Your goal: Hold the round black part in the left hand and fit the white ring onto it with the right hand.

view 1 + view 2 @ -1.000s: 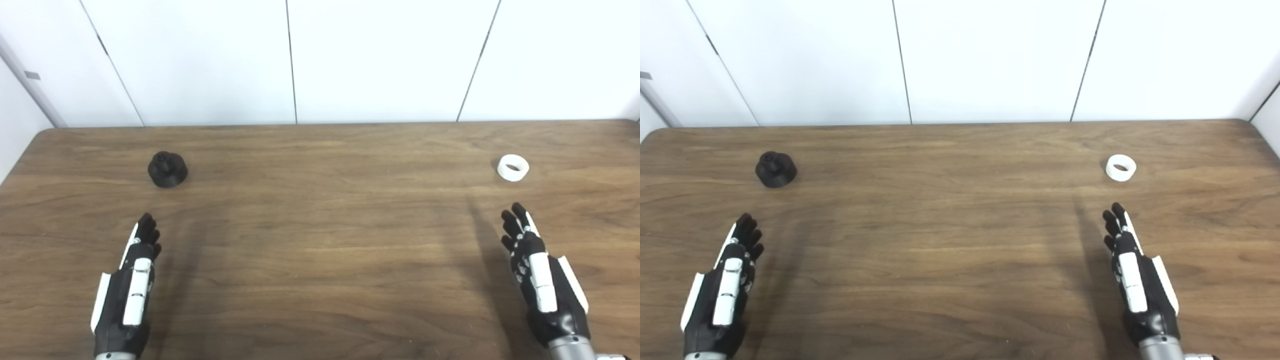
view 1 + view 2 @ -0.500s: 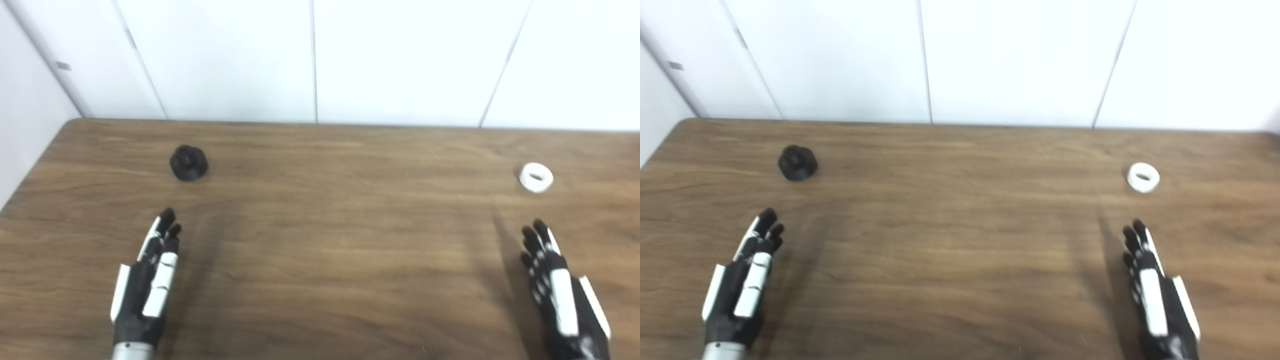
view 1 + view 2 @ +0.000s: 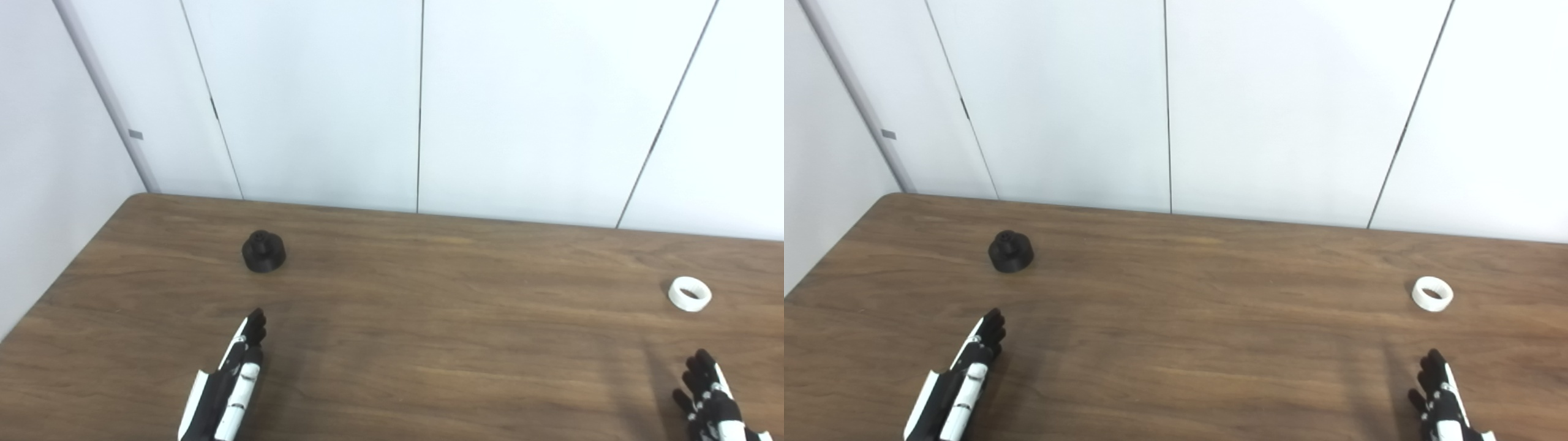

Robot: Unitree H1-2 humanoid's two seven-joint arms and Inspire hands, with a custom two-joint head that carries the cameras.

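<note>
1. While nothing is gripped yet, the step in hand looks like the first reach: the left hand lies low over the brown wood-grain table with its fingers straight and together, pointing away from the robot, and it holds nothing
2. Beyond those fingertips and a touch to the right sits the round black part, a squat dark plastic piece with a wide base and a narrower knob on top, upright on the table and clearly apart from the hand
3. To do this reach well, I judge the left hand should spread its fingers before it arrives, come in around the wide base and leave the knob uncovered, since the ring probably seats there; a grasp from above would block the fit
4. Far to the right, near the table's edge, lies the small white plastic ring, flat with its hole facing up, well apart from the black part
5. Nearer the robot than the ring, the right hand shows only its fingers at the bottom edge; they appear extended with nothing between them, though the palm is cut off
6. For the ring, a light pinch on the outer wall seems best, keeping the bore free
7. No containers are in view; both parts rest directly on the bare wood, with white wall panels behind
</note>
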